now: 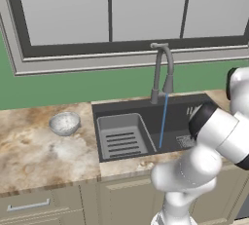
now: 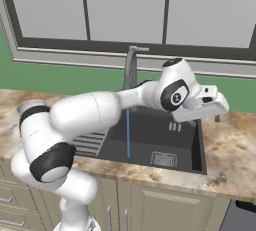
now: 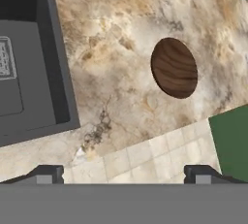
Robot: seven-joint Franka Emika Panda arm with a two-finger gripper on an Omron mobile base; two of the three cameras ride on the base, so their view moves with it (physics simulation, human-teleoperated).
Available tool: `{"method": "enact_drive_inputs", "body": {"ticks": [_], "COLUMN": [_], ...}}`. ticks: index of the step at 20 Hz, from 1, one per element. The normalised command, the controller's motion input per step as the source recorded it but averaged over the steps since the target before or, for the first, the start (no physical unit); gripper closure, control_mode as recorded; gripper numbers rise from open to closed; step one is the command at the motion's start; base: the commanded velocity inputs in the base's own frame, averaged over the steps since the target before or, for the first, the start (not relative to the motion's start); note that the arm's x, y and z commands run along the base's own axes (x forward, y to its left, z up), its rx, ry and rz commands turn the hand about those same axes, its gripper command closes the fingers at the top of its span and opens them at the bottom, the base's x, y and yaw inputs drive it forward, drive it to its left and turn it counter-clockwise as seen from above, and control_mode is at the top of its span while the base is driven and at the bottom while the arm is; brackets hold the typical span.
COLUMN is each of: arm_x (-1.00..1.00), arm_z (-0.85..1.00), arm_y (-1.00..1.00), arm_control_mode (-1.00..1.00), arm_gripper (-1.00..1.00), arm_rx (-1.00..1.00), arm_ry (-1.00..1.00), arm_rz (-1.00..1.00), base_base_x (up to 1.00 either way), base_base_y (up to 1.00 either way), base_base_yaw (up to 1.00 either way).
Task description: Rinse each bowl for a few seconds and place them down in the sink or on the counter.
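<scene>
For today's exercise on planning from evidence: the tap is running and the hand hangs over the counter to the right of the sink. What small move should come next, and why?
Probably lower the open gripper toward the brown bowl. In the hand view that bowl sits alone on the counter ahead of the spread, empty fingertips, not yet between them. Water already streams from the faucet into the sink, so a bowl is what's missing.

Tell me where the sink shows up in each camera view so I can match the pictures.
Left base view: the sink sits mid-frame, right of centre, under the faucet.
Right base view: the sink lies at centre, partly behind the arm.
Hand view: the sink fills the upper left corner, beside the marbled counter.
Shared landmark: the drain grate on the basin floor.
</scene>
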Motion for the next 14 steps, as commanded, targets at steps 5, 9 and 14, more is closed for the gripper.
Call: {"method": "enact_drive_inputs", "body": {"ticks": [5,9,14], "arm_x": [0.00,0.01,0.02], "arm_z": [0.07,0.01,0.00], "arm_y": [-0.07,-0.28,-0.32], "arm_control_mode": [-1.00,-1.00,-1.00], "arm_gripper": [-1.00,-1.00,-1.00], "arm_rx": [-0.08,0.01,0.07], "arm_ry": [0.27,0.17,0.09], "arm_rz": [-0.09,-0.01,0.01], "base_base_x": [0.00,0.00,0.00], "base_base_y": [0.00,0.00,0.00], "base_base_yaw": [0.00,0.00,0.00]}}
